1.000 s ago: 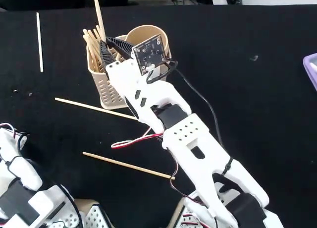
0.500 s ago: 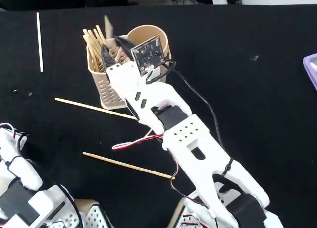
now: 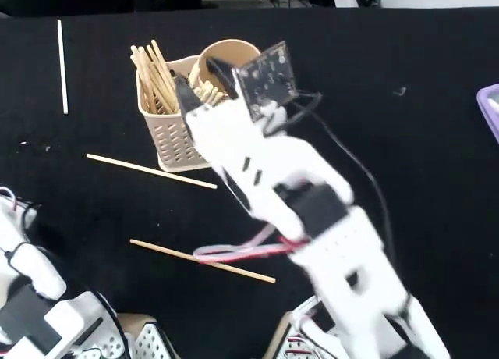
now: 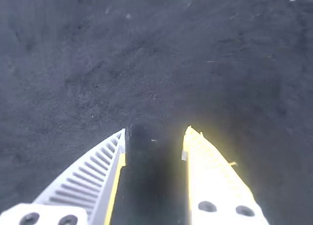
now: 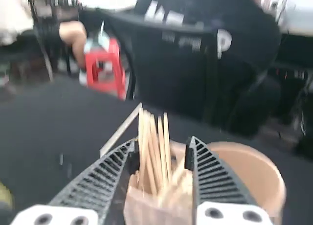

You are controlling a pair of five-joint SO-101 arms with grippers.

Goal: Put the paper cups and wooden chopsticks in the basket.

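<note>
A beige slotted basket (image 3: 170, 137) stands at the back of the black table. It holds a bundle of wooden chopsticks (image 3: 153, 76) and a tan paper cup (image 3: 231, 53). My right gripper (image 3: 201, 82) hovers open just above the basket's rim with nothing in it. In the right wrist view the chopsticks (image 5: 154, 142) rise between its open fingers (image 5: 106, 178), and the paper cup (image 5: 247, 172) sits beside them. Two loose chopsticks (image 3: 151, 171) (image 3: 201, 261) lie in front of the basket, and a third one (image 3: 61, 65) at the far left. My left gripper (image 4: 155, 132) is open over bare table.
The left arm (image 3: 31, 296) sits folded at the near left corner. A tan object (image 3: 132, 323) shows partly between the arm bases. A purple thing (image 3: 490, 101) pokes in at the right edge. The table's right half is free.
The chopstick my right gripper held upright over the basket has dropped in among the others. The gripper has opened and the right arm has swung rightward.
</note>
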